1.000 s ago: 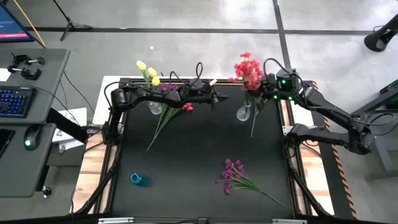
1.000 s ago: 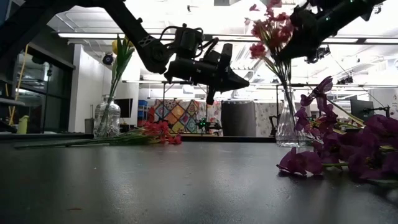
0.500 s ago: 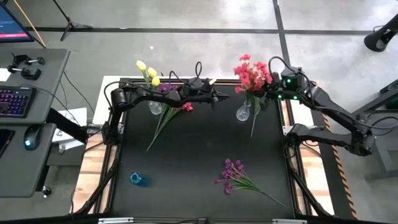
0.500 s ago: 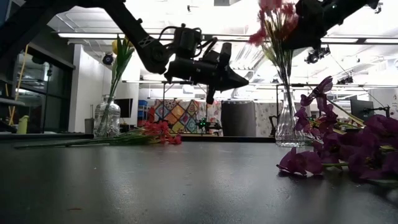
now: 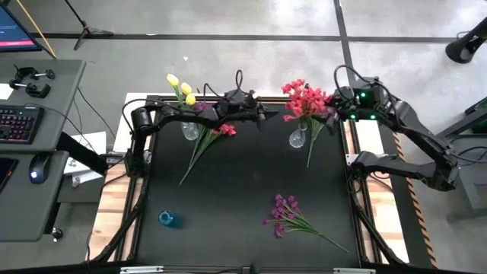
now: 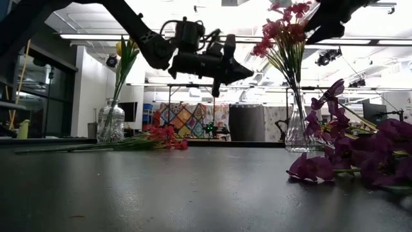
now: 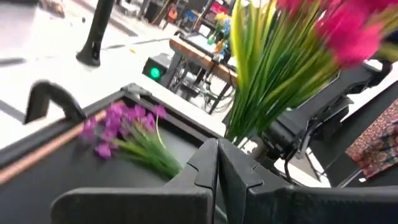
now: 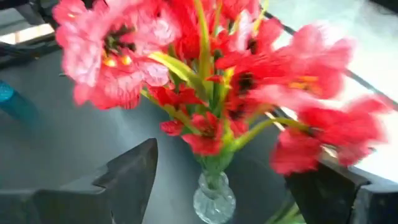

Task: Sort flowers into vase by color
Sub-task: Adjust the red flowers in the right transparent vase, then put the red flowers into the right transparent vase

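One bunch of red-pink flowers stands in the far-right glass vase, just released; the right gripper hangs beside it, fingers spread. The left gripper hovers clenched, empty. Next likely target: red-pink flowers lying beside the far-left vase.

Table top: matt black, smooth, with a faint sheen in the low view. Vases: clear glossy glass; small blue object: possibly translucent plastic. Red-pink flowers: cloth-like petals on smooth plastic-looking green stems.
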